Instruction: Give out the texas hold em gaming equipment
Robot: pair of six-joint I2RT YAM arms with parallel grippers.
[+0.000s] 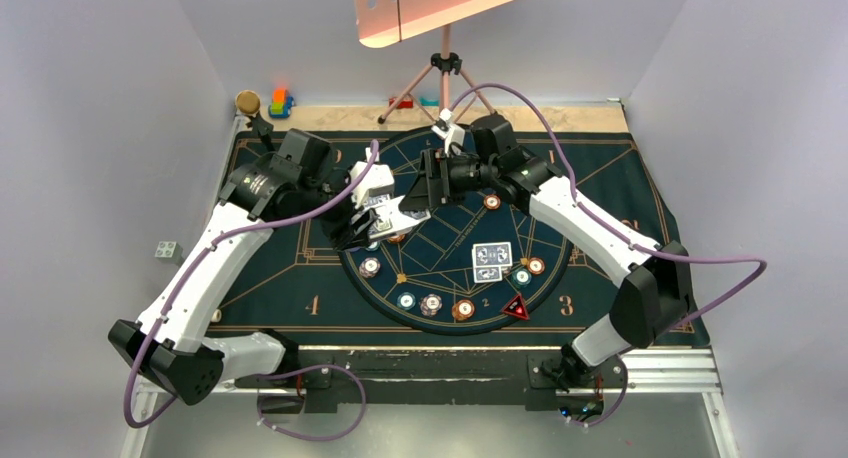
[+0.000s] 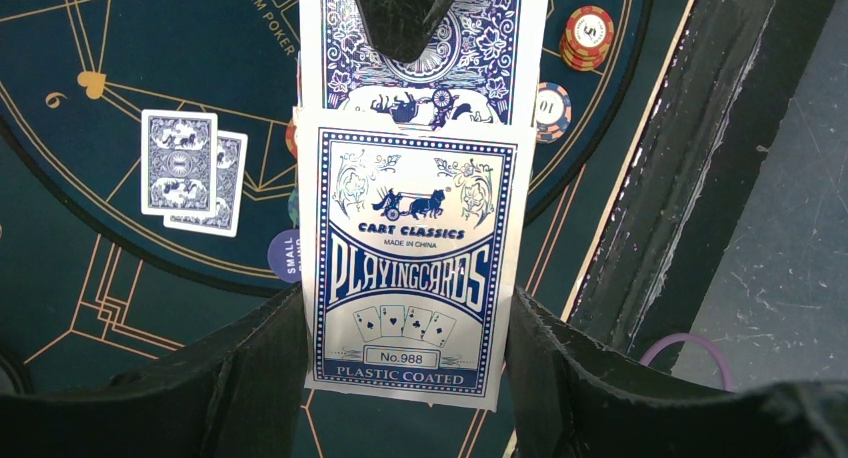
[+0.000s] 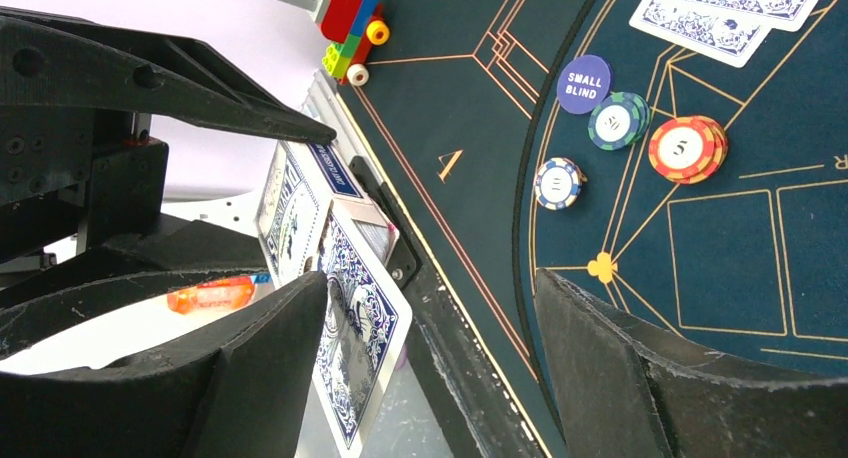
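Note:
My left gripper (image 2: 408, 308) is shut on a blue and white playing card box (image 2: 410, 268), held above the mat's left half (image 1: 385, 213). A blue-backed card (image 2: 430, 68) sticks out of the box's top. My right gripper (image 3: 430, 278) is open around that card (image 3: 360, 318); the card lies against one finger (image 3: 270, 358) and the other finger stands well apart. From above, the right gripper (image 1: 425, 193) meets the box at mid-table. Two blue-backed cards (image 1: 491, 261) lie on the round layout. Striped chips (image 1: 431, 303) and a red-black triangular marker (image 1: 516, 307) sit along its near rim. A dark-blue small blind disc (image 3: 584, 83) lies by a teal chip (image 3: 617, 120).
The dark gold-lined mat (image 1: 300, 248) covers the table. Coloured toy blocks (image 1: 280, 103) and a brown round object (image 1: 246, 102) stand at the back left. A tripod (image 1: 440, 78) stands behind the mat. A white die (image 1: 167, 250) lies off the mat's left edge.

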